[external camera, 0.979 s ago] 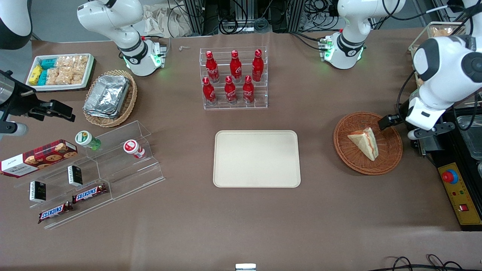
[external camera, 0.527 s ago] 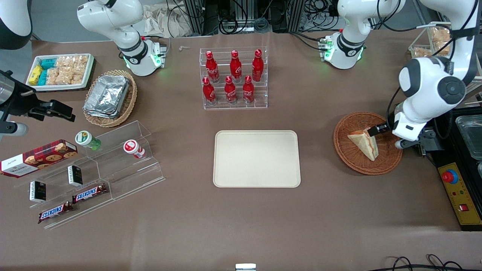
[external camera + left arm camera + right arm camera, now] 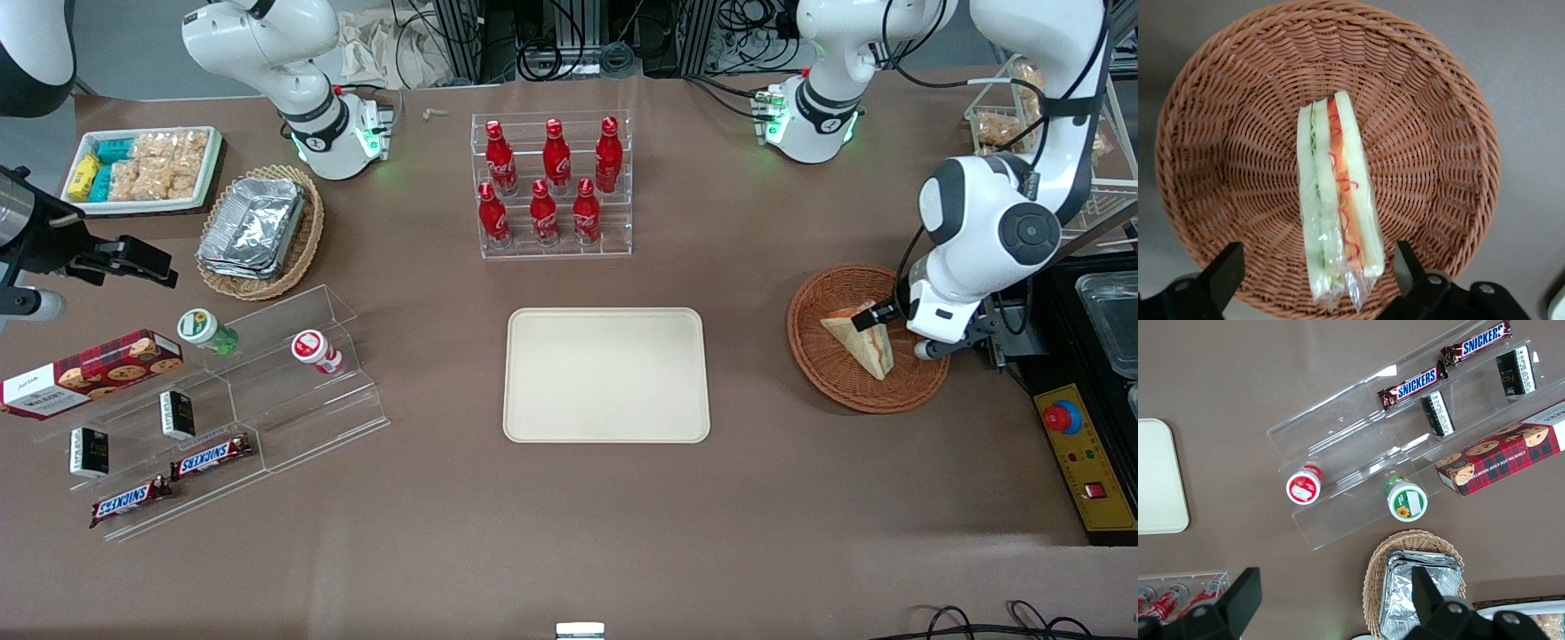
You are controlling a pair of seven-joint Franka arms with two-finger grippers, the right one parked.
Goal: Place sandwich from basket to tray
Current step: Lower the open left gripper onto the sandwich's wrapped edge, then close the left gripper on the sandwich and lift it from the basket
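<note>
The triangular wedge sandwich of pale white bread in clear wrap (image 3: 861, 340) lies inside the round reddish-brown woven wicker basket (image 3: 822, 373), which sits on the brown desk (image 3: 569, 533) toward the working arm's end. In the left wrist view the sandwich (image 3: 1337, 207) rests on the basket's woven floor (image 3: 1225, 167) with its cut edge up, showing a green stripe and a red-orange stripe between the bread layers. The left arm's tool (image 3: 880, 327) hangs low over the basket, right at the sandwich's upper corner. Its two black fingers (image 3: 1221, 277) stand apart, one on each side of the sandwich's wrapped end, with a clear gap between each finger and the bread, so nothing is clamped. The flat cream-beige rectangular tray with rounded corners (image 3: 607, 374) lies bare on the desk beside the basket, toward the parked arm's end and well apart from it. Farther from the front camera than the tray stands a clear acrylic rack of red bottles (image 3: 551, 185). Toward the parked arm's end are a lighter tan wicker basket holding foil trays (image 3: 260, 231) and a clear stepped display shelf with snack bars (image 3: 222, 418).
</note>
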